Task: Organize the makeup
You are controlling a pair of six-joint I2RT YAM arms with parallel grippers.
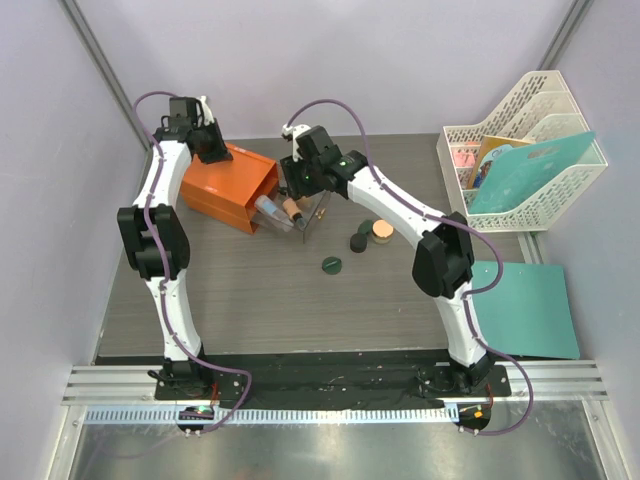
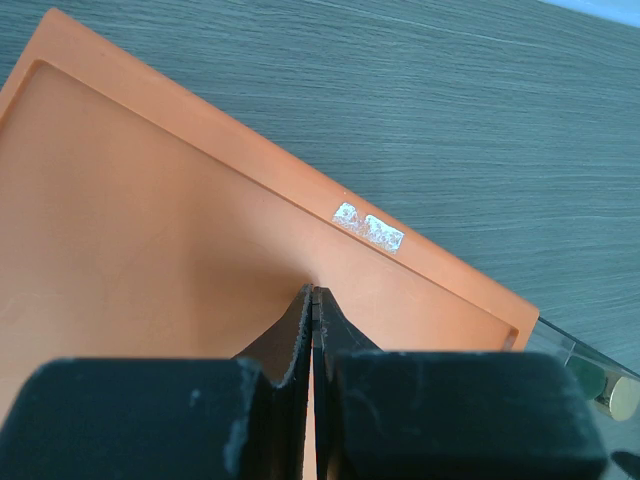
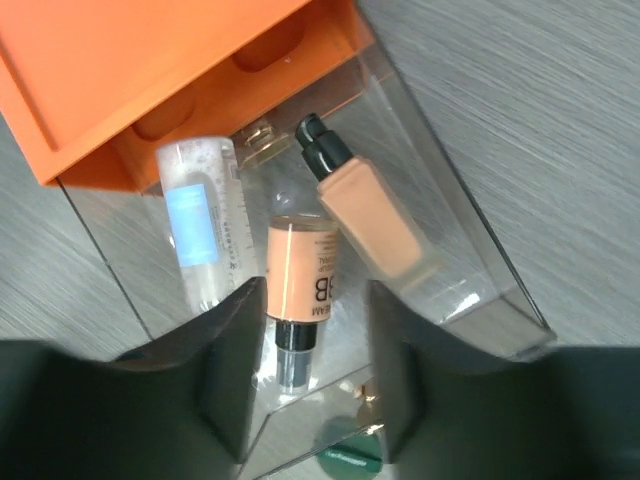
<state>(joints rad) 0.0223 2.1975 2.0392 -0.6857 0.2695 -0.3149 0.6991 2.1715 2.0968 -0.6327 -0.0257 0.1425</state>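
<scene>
Closest to the right wrist camera, a dark green round piece [image 3: 350, 452] shows between the bases of the fingers [image 3: 225, 385], partly hidden. The right gripper [image 3: 316, 300] is spread wide, and a tan tube with a black cap [image 3: 298, 275] lies between its fingertips, unclamped. The tube's long axis runs straight away from the wrist, cap end toward the camera. Just beyond the left fingertip lies a clear tube with a blue label [image 3: 205, 230], its length also running near to far. Beyond the right fingertip a peach foundation bottle with a black pump [image 3: 368, 222] lies on a diagonal, pump pointing away toward the orange box [image 3: 150, 70]. All three rest inside the clear plastic drawer [image 3: 470, 290] pulled out of that box.

From above, a flat dark green disc [image 1: 332, 265], a dark round jar [image 1: 357, 242] and a tan-lidded round jar [image 1: 382, 231] sit on the grey table [image 1: 250, 310], off beyond the front end of the drawer.

The left gripper [image 2: 313, 310] has its fingers pressed together, tips against the orange box's top, with a silver sticker [image 2: 368, 227] just beyond them.
</scene>
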